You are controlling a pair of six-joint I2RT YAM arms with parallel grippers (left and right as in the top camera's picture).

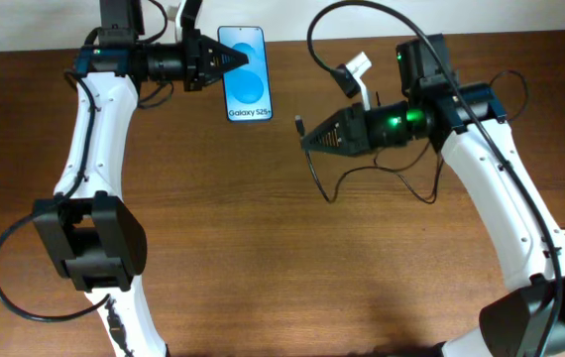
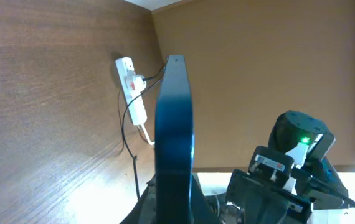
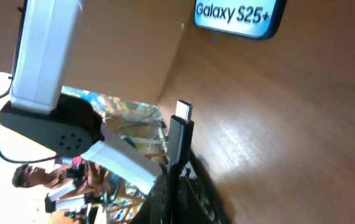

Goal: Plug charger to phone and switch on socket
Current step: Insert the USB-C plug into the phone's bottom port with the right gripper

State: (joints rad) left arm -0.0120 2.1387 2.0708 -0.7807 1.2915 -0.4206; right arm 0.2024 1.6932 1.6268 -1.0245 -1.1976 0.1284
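**Both pincers full, plug tip short of the phone**

From the right wrist, the nearest thing we get is the charger [image 3: 179, 138]. It sticks up out of the right gripper [image 1: 309, 140], which is clamped tight around it. Its metal connector tip [image 3: 184, 111] is bare and points toward the phone [image 1: 246, 79], with open table [image 1: 263, 258] between them. Only the phone's bottom edge with the "Galaxy S25+" text makes it into that view; the rest is cut off at the top. The white left arm [image 3: 43, 50] crosses the left side there, and the stuff behind it is a colourful blur we can't make out.

From above, the phone sits near the far edge of the table, screen up. The left gripper [image 1: 221, 61] is pinched onto the side nearest its own arm. That gripper's camera sees the phone edge-on as a dark slab blocking the middle of the view, and the fingers hardly show.

Farther off, the socket [image 2: 129, 78] lies on the wood with the charger's thin black lead running up to it. Its thick white cord [image 2: 145, 132] trails away. In the overhead the right arm [image 1: 481, 149] covers most of the socket — the charger's slack loops in the air just beside that arm.
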